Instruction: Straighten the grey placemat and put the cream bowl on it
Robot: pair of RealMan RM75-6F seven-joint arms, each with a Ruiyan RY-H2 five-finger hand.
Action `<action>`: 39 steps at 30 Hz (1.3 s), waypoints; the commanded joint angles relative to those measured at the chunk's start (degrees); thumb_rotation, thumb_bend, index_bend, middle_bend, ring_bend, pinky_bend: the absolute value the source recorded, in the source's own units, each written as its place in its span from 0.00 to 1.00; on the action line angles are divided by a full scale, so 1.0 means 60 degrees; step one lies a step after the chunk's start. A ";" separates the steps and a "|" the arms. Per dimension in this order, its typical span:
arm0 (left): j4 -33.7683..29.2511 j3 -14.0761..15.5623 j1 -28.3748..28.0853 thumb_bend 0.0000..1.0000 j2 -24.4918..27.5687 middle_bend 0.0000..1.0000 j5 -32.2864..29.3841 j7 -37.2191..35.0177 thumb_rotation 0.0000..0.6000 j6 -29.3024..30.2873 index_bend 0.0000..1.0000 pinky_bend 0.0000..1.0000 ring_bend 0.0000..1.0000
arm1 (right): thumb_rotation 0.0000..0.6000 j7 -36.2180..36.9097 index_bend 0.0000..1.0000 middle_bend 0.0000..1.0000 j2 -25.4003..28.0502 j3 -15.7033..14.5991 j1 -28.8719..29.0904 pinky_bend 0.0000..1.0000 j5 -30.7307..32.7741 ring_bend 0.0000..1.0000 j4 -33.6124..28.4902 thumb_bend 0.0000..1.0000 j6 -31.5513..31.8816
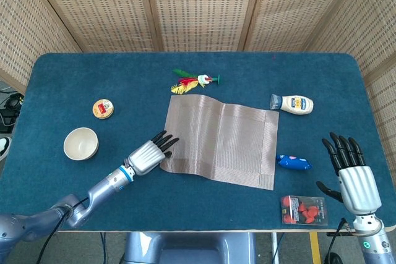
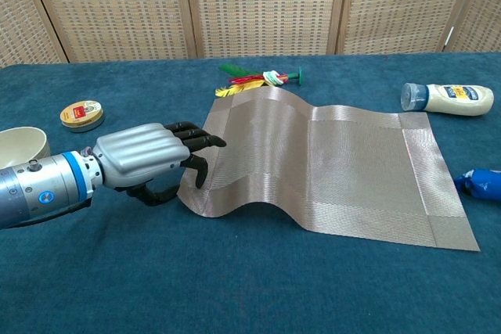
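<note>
Your left robot hand [image 2: 149, 163] sits at the near-left corner of the grey placemat [image 1: 219, 140], fingertips [image 2: 205, 143] resting on its top face and the thumb apparently curled beneath the edge; whether the corner is truly pinched cannot be confirmed from either view. The placemat lies mid-counter, skewed, with a raised ripple running across it and its near-left edge lifted off the counter [image 1: 74, 78]. Treat it as thin, light, woven material: flexible enough to buckle when pushed, so draw it outward by the corner or border band and do not shove it. The cream bowl [image 1: 81, 143] stands upright, well apart to the left of the placemat, near the counter's left edge. Judge it rigid, light and smooth-walled; take it across the rim, and expect it to slip under a weak hold. Your right robot hand [image 1: 354, 174] hovers off the near-right corner, fingers spread, holding nothing.
</note>
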 commanded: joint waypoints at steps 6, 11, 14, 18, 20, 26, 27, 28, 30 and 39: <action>0.0032 -0.0014 -0.0027 0.57 -0.0082 0.00 -0.0045 -0.0030 1.00 0.0033 0.54 0.00 0.00 | 1.00 0.0067 0.05 0.00 0.0022 0.0021 -0.0022 0.00 -0.0069 0.00 -0.0010 0.00 0.0016; -0.0072 -0.0041 -0.0035 0.57 -0.0075 0.00 -0.0106 -0.0200 1.00 0.0079 0.73 0.00 0.00 | 1.00 0.0104 0.05 0.00 0.0031 0.0029 -0.0051 0.00 -0.0133 0.00 -0.0013 0.00 0.0044; -0.0103 -0.0036 -0.0031 0.57 -0.0079 0.00 -0.0063 -0.0300 1.00 0.0224 0.78 0.00 0.00 | 1.00 0.0113 0.05 0.00 0.0041 0.0032 -0.0076 0.00 -0.0175 0.00 -0.0035 0.00 0.0075; -0.0149 0.0019 -0.0031 0.57 -0.0057 0.00 0.0070 -0.0373 1.00 0.0429 0.80 0.00 0.00 | 1.00 0.0129 0.05 0.00 0.0051 0.0027 -0.0092 0.00 -0.0227 0.00 -0.0053 0.00 0.0087; -0.0275 0.0074 -0.0035 0.57 -0.0006 0.00 0.0186 -0.0438 1.00 0.0570 0.80 0.00 0.00 | 1.00 0.0141 0.05 0.00 0.0052 0.0021 -0.0093 0.00 -0.0243 0.00 -0.0065 0.00 0.0067; -0.0935 0.0358 -0.0102 0.58 0.0231 0.00 0.0746 -0.0598 1.00 0.1025 0.81 0.00 0.00 | 1.00 0.0087 0.05 0.00 0.0038 0.0018 -0.0103 0.00 -0.0297 0.00 -0.0082 0.00 0.0054; -0.1078 0.0428 -0.0125 0.58 0.0278 0.00 0.0870 -0.0608 1.00 0.1088 0.81 0.00 0.00 | 1.00 0.0073 0.05 0.00 0.0036 0.0015 -0.0105 0.00 -0.0309 0.00 -0.0084 0.00 0.0053; -0.1232 0.0506 -0.0147 0.58 0.0337 0.00 0.1010 -0.0599 1.00 0.1162 0.81 0.00 0.00 | 1.00 0.0058 0.05 0.00 0.0033 0.0011 -0.0109 0.00 -0.0323 0.00 -0.0089 0.00 0.0056; -0.1548 0.0660 -0.0178 0.58 0.0489 0.00 0.1266 -0.0526 1.00 0.1288 0.82 0.00 0.00 | 1.00 0.0035 0.05 0.00 0.0033 0.0007 -0.0123 0.00 -0.0347 0.00 -0.0101 0.00 0.0072; -0.2586 0.1208 -0.0189 0.58 0.1117 0.00 0.1978 0.0062 1.00 0.1467 0.82 0.00 0.00 | 1.00 -0.0014 0.05 0.00 0.0031 -0.0001 -0.0158 0.00 -0.0439 0.00 -0.0135 0.00 0.0095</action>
